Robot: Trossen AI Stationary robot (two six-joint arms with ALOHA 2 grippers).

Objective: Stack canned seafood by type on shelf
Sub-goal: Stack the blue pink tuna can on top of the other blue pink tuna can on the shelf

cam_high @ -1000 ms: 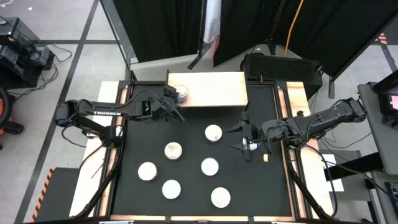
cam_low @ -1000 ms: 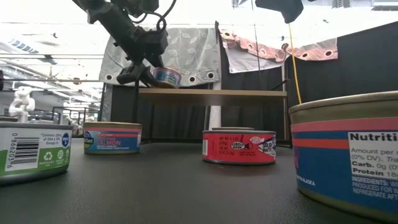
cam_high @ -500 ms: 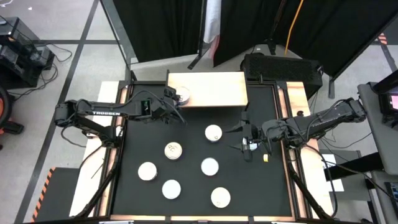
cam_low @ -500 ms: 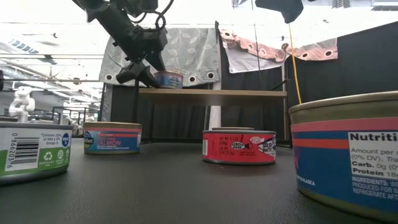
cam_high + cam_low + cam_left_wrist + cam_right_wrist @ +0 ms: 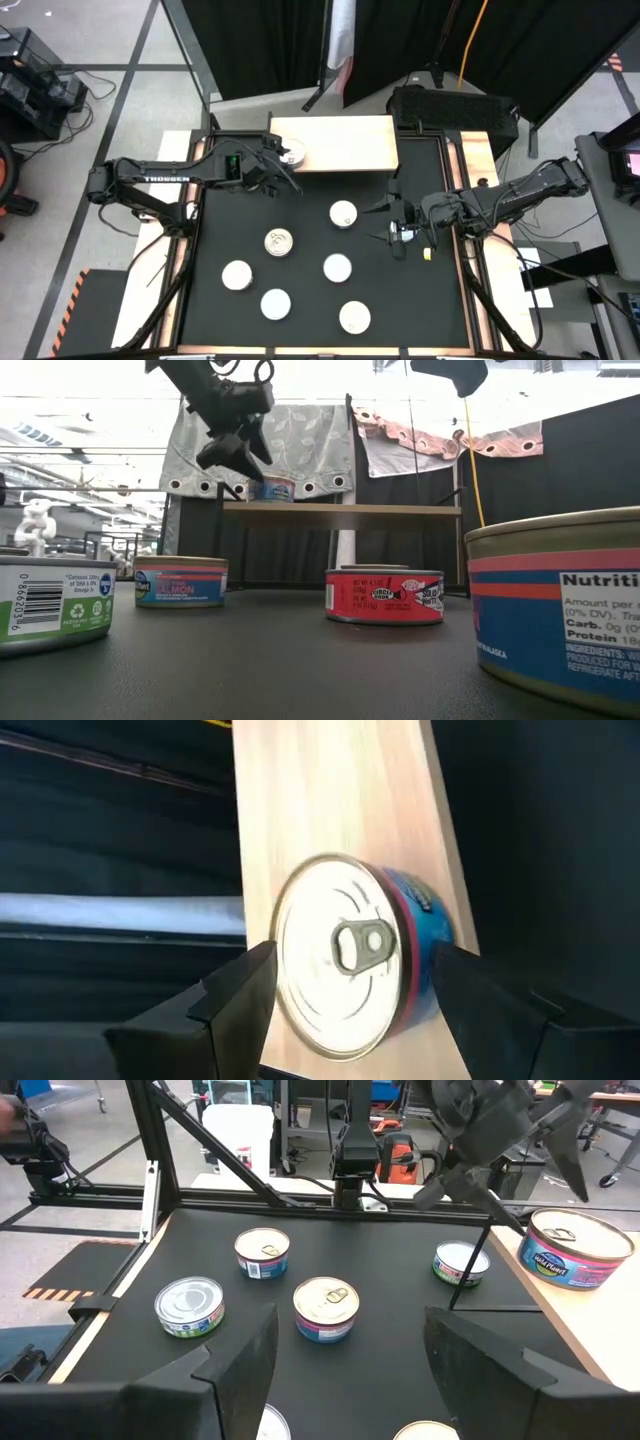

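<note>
We are seeing the left hand point(image 5: 272, 172) hovering unclenched, released from a flat round blue-labelled tin point(image 5: 291, 152) sitting on the pale wood shelf point(image 5: 345, 145). Six silvery-lidded tins point(image 5: 279, 241) are lying on the matte black bench point(image 5: 425, 300); the right hand point(image 5: 392, 222) is waiting unclenched, holding nothing.

One tin point(image 5: 293, 153) stands on the shelf point(image 5: 345, 145) near its left end, and six tins point(image 5: 300, 265) lie on the table point(image 5: 420, 300) before it.

One tin point(image 5: 292, 153) on shelf point(image 5: 345, 143); six on table point(image 5: 310, 220)
</note>
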